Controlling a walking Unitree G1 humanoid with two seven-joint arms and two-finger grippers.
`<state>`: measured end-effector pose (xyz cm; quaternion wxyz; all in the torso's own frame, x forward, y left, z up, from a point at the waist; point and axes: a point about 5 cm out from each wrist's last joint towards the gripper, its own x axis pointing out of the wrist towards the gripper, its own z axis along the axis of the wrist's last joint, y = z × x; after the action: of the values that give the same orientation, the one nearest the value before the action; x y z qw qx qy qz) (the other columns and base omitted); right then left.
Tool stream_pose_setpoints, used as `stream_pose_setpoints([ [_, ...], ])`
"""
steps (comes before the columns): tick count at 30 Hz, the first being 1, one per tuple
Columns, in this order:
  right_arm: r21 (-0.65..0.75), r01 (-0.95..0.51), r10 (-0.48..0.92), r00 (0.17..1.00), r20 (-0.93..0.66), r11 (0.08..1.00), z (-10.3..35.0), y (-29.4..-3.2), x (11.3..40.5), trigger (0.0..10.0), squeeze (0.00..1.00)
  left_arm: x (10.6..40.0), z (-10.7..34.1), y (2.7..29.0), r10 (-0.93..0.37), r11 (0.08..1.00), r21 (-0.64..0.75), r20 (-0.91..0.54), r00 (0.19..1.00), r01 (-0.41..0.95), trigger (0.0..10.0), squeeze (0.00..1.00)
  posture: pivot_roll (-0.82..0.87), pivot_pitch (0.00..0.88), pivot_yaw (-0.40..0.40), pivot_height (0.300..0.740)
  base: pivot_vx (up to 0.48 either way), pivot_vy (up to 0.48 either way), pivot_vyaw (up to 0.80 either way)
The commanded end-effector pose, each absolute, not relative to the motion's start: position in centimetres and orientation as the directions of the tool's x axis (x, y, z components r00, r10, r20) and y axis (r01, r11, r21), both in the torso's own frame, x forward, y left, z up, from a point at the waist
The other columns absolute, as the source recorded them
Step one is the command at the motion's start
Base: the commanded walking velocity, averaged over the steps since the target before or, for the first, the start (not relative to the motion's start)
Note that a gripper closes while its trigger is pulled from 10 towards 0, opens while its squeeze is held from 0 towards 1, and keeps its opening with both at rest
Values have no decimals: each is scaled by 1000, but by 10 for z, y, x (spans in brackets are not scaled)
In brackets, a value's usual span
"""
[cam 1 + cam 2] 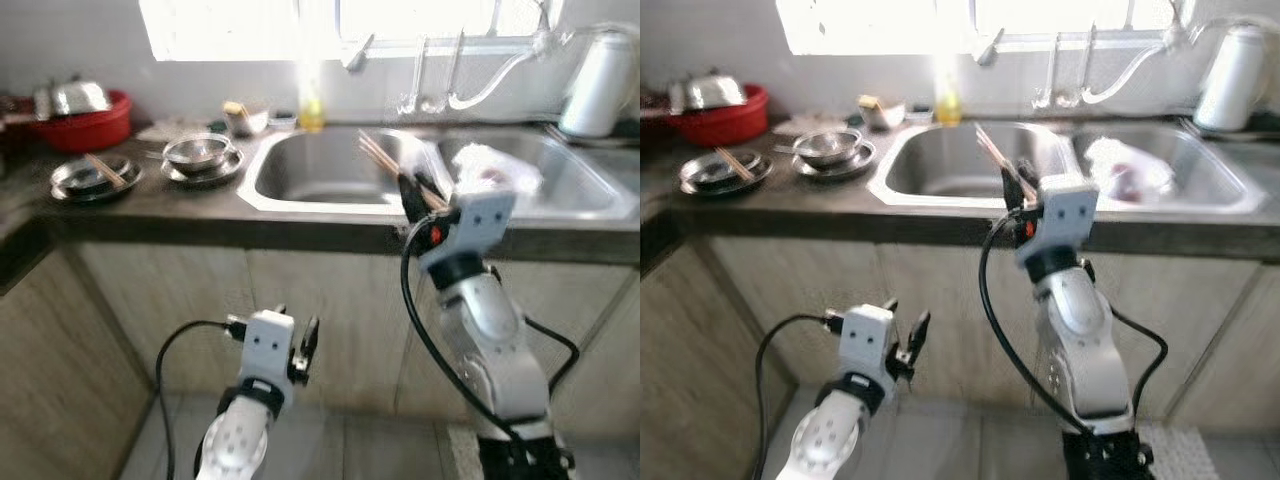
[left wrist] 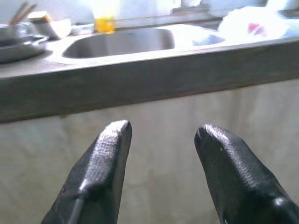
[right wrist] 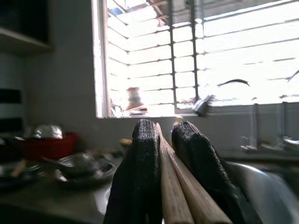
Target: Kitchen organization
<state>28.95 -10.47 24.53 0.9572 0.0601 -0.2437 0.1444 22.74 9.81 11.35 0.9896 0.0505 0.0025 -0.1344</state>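
Left eye view showed the right gripper (image 1: 420, 193) raised at the front edge of the counter (image 1: 200, 205), in front of the divider between the two basins of the sink (image 1: 330, 165). Its jaws were pressed tight on a pair of wooden chopsticks (image 1: 385, 162), which slanted up and back over the left basin. In the right wrist view the two black fingers (image 3: 145, 154) squeezed the chopsticks (image 3: 175, 186) between them, pointing toward the barred window (image 3: 196, 56).

The left gripper (image 1: 295, 340) hung low in front of the cabinet doors (image 1: 160, 300), below the counter's front edge; the left wrist view showed its fingers (image 2: 110, 158) spread apart with nothing between them.

Toward the counter's left end sat a metal plate (image 1: 95, 178) with another pair of chopsticks (image 1: 105, 170) lying across it, and beside it, nearer the sink, a steel bowl (image 1: 200, 152) resting on a second plate. A red basin (image 1: 85, 125) holding a shiny pot stood at the back left corner. A yellow bottle (image 1: 312, 112) stood at the back edge behind the left basin. A crumpled white plastic bag (image 1: 1130, 170) lay in the right basin, and a white kettle (image 1: 598, 85) stood at the back right corner.
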Motion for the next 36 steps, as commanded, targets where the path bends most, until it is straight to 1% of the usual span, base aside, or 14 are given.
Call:
stream_pose_setpoints([
  [1, 30, -312, 256, 829, 498, 950, 251, -107, 291, 10000, 0, 230, 117, 100, -253, 962, 99, -6, 967, 253, 10000, 0, 77, 0, -18, 740, 412, 0, 0],
  [9, -12, -329, 295, 830, 473, 944, 244, -102, 294, 10000, 0, 231, 119, 101, -248, 964, 103, 2, 969, 246, 10000, 0, 81, 0, -20, 740, 397, 0, 0],
  [10, -32, -323, 303, 844, 443, 946, 238, -101, 295, 10000, 0, 232, 119, 101, -246, 964, 103, 3, 969, 244, 10000, 0, 82, 0, -21, 740, 412, 0, 419],
  [12, -32, -323, 303, 844, 443, 946, 238, -101, 295, 10000, 0, 232, 119, 101, -246, 964, 103, 3, 969, 244, 10000, 0, 82, 0, -21, 740, 412, 0, 419],
  [15, -24, -304, 293, 890, 350, 952, 221, -104, 300, 10000, 0, 232, 118, 101, -248, 963, 103, 0, 969, 247, 10000, 0, 79, 0, -19, 740, 412, 0, 0],
  [16, -24, -304, 293, 890, 350, 952, 221, -104, 300, 10000, 0, 232, 118, 101, -248, 963, 103, 0, 969, 247, 10000, 0, 79, 0, -19, 740, 412, 0, 0],
  [18, -71, -250, 260, 925, 276, 966, 210, -110, 305, 10000, 0, 232, 118, 101, -251, 963, 104, 0, 968, 250, 10000, 0, 76, 0, -19, 740, 411, 0, 0],
  [23, -98, -222, 239, 947, 217, 970, 201, -115, 310, 10000, 0, 233, 119, 100, -252, 963, 103, 2, 968, 251, 10000, 0, 77, 0, -21, 740, 410, 0, 0],
  [26, -125, -213, 227, 968, 110, 969, 188, -119, 314, 10000, 0, 233, 119, 99, -254, 962, 104, 4, 967, 252, 10000, 0, 80, 0, -24, 740, 410, 0, 0],
  [36, -143, -192, 205, 975, 81, 971, 187, -121, 320, 10000, 0, 234, 121, 95, -268, 959, 104, 19, 963, 264, 10000, 0, 75, 0, -25, 740, 408, 0, 0],
])
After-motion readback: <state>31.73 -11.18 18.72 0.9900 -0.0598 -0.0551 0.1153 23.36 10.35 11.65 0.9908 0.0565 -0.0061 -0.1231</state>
